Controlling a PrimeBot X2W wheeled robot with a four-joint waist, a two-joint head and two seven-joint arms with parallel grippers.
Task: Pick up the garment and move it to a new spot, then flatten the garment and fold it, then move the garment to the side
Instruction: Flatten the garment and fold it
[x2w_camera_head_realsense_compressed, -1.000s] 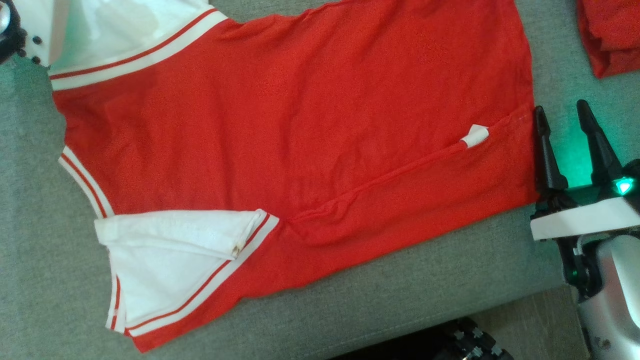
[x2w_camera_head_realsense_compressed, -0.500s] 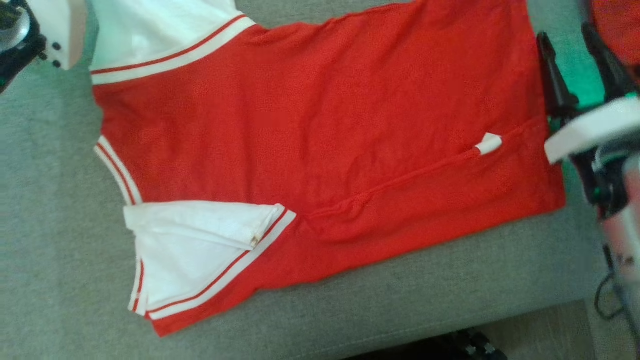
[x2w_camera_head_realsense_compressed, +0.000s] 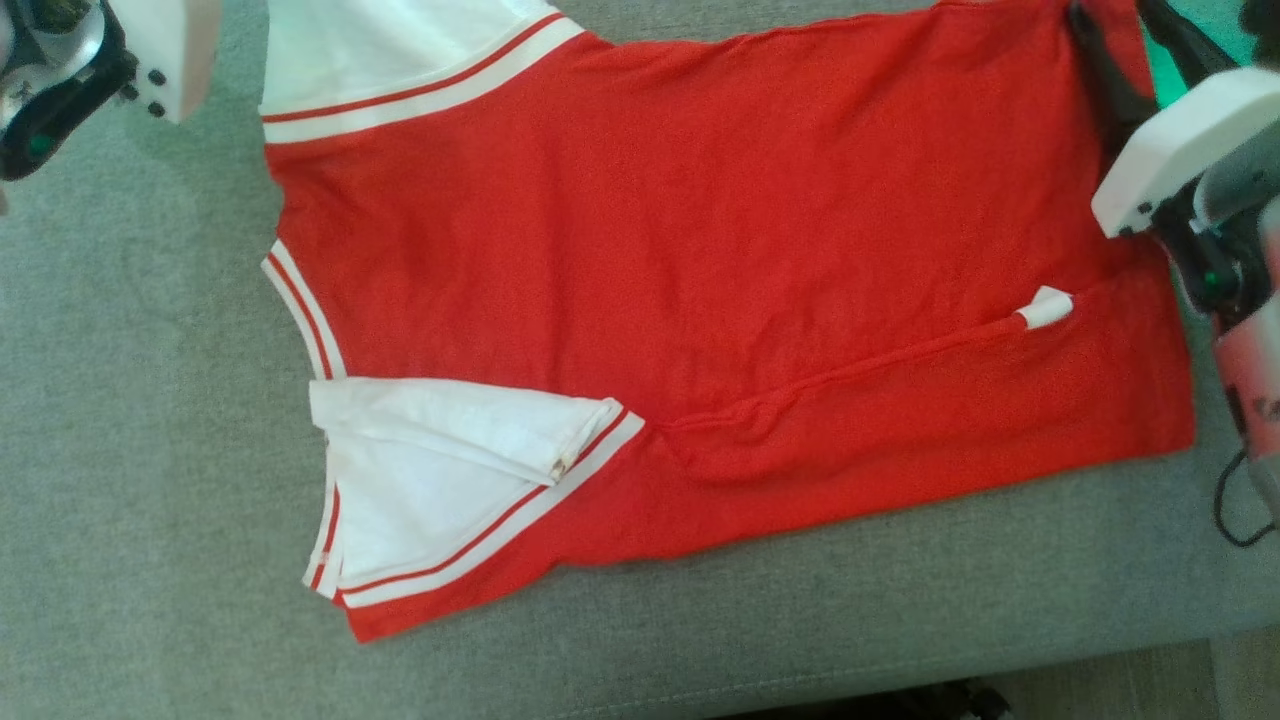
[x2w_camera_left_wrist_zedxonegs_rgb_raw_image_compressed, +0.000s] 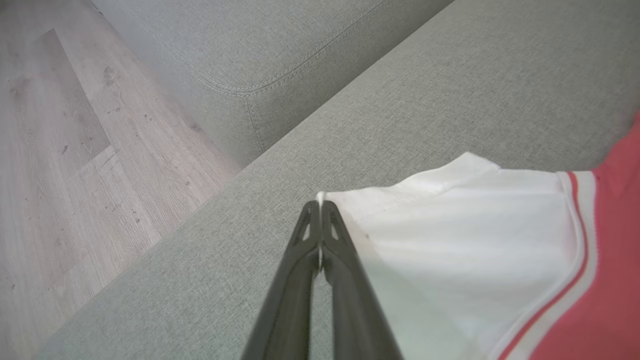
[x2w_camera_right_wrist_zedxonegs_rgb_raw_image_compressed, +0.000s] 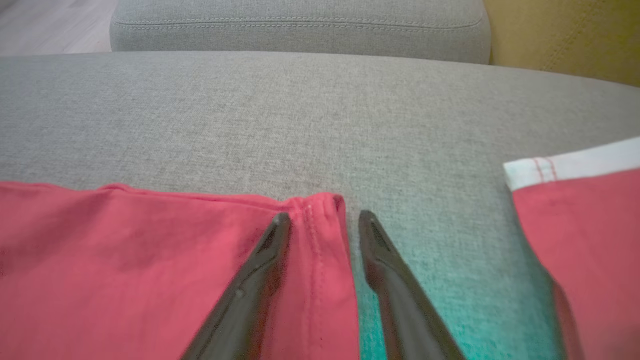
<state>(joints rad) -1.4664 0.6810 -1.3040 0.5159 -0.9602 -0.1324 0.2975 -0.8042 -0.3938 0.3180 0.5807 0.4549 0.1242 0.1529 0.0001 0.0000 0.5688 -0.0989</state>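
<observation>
Sofa seat, covered in grey woven fabric, carries everything, with a stitched grey cushion rising at its far edge and pale wooden floor beside it. A yellow cushion shows at the upper right corner of the right wrist view.

The garment, a red shirt with white sleeves edged in red and white stripes, lies spread nearly flat across the seat. Its neck end points to the robot's left and its hem to the right. A long soft crease runs along its lower body. The near sleeve is folded in on itself beside the body, and the far sleeve stretches out toward the upper left of the head view.

A second piece of red cloth with a white stitched band lies apart from the hem, on the right of the right wrist view.

The left gripper has its fingers pressed together on the outer edge of the far sleeve, a sliver of white cloth caught between the tips.

The right gripper sits at the far hem corner with its fingers apart. One finger lies over the red fabric, the other over bare seat, and the stitched corner bunches between them.

A small white label sticks up from the crease near the hem.
</observation>
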